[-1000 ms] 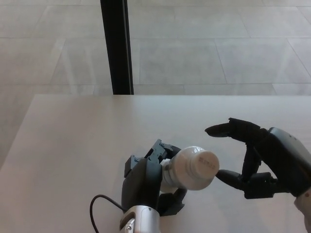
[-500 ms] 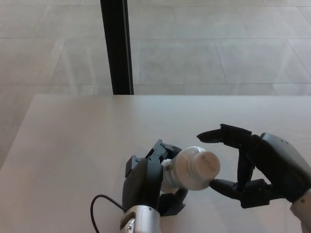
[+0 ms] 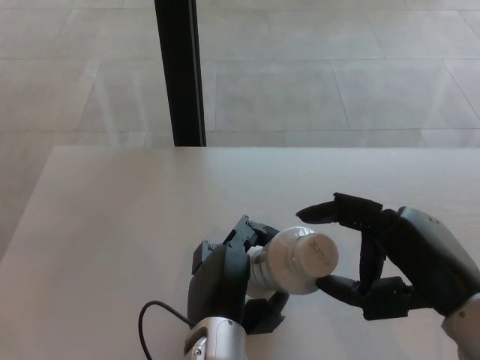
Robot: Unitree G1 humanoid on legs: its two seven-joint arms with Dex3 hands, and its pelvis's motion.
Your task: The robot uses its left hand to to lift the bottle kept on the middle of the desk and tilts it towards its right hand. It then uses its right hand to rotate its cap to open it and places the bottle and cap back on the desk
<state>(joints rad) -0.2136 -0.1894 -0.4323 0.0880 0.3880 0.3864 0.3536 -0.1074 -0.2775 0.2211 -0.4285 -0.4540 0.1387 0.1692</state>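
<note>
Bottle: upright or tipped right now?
Tipped. The bottle, held in the left hand, leans with its cap pointing toward the open right hand.

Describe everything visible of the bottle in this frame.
The bottle is white and looks like plastic, with a broad white cap still on, faint print on the cap's top. It is lifted off the desk and tilted, cap pointing toward the right robot hand. The left robot hand is wrapped around its body, hiding the lower part. The right robot hand's fingers are spread around the cap, the lower fingertip at its edge; contact is uncertain.
</note>
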